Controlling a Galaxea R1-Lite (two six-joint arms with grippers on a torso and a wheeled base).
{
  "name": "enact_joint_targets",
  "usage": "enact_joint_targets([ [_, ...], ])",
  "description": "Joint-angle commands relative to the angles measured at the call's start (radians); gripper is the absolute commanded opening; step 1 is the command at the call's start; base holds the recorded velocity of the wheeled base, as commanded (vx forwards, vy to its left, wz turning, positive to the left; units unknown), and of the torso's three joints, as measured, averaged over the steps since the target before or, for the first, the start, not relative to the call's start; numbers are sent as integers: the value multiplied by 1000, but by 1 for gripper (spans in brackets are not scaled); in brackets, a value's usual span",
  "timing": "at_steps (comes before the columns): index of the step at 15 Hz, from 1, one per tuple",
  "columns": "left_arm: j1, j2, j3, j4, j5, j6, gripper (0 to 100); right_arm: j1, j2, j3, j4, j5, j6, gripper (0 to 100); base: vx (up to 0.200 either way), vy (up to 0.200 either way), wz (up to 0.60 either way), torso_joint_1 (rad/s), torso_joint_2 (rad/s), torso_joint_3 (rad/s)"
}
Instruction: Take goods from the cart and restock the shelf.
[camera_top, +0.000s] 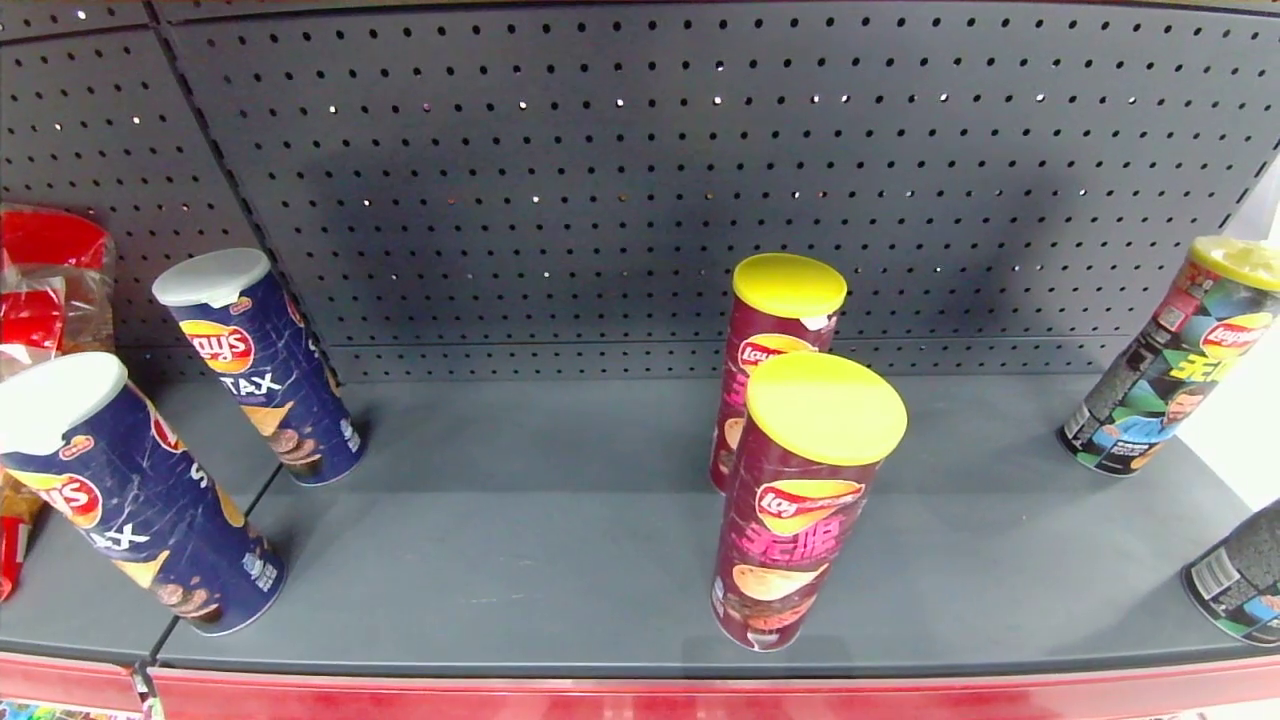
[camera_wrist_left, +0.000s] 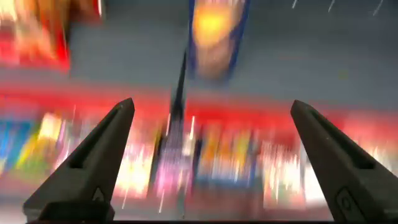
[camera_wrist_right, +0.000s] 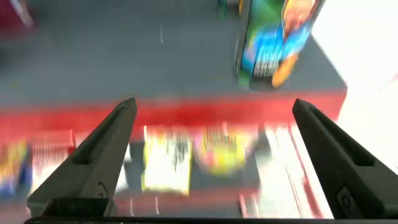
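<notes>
Where the head view looks down on it, the grey shelf (camera_top: 560, 540) carries six chip cans standing on their bases before a perforated back panel (camera_top: 640, 180).

Left section: two navy cans with white lids. The rear navy can (camera_top: 265, 370) stands near the panel. The front navy can (camera_top: 130, 500) stands close to the red front lip (camera_top: 640, 695). The two are apart. Red bags (camera_top: 45, 270) sit at the far left, behind the front navy can.

Centre: two maroon cans with yellow lids, one directly behind the other. The front maroon can (camera_top: 795, 500) partly hides the rear maroon can (camera_top: 775, 330) (whether they touch cannot be told).

Right section: a patterned can (camera_top: 1165, 370) with a yellow lid stands well apart from the maroon pair. A second patterned can (camera_top: 1240, 580) is cut off by the right edge, nearer the lip.

Left gripper (camera_wrist_left: 212, 104): fingers spread wide, nothing between them, facing the red lip with a navy can beyond.

Right gripper (camera_wrist_right: 214, 102): fingers likewise spread and empty, facing the lip, with the patterned can on the deck past it.
</notes>
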Motion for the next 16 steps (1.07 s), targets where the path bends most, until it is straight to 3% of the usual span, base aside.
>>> enact_joint_targets([
  [1,2,-13,144,-117,-22,0,100,-13,-31,73,-35,80,-32,100,0,0,0,0,0,0],
  [2,2,-13,149,-120,-13,32,100,-13,-31,73,-30,83,-37,100,0,0,0,0,0,0],
  [4,2,-13,184,-151,51,42,100,-13,-29,72,14,48,-14,100,0,0,0,0,0,0],
  [5,2,-13,184,-148,47,49,100,-11,-27,73,10,47,-14,100,0,0,0,0,0,0],
  [6,2,-13,184,-146,35,78,100,-11,-27,73,10,47,-12,100,0,0,0,0,0,0],
  [11,2,-13,184,-146,31,78,100,-13,-29,73,8,47,-14,100,0,0,0,0,0,0],
  [16,2,-13,184,-146,31,78,100,-13,-29,73,10,45,-14,100,-160,0,0,11,1,2],
])
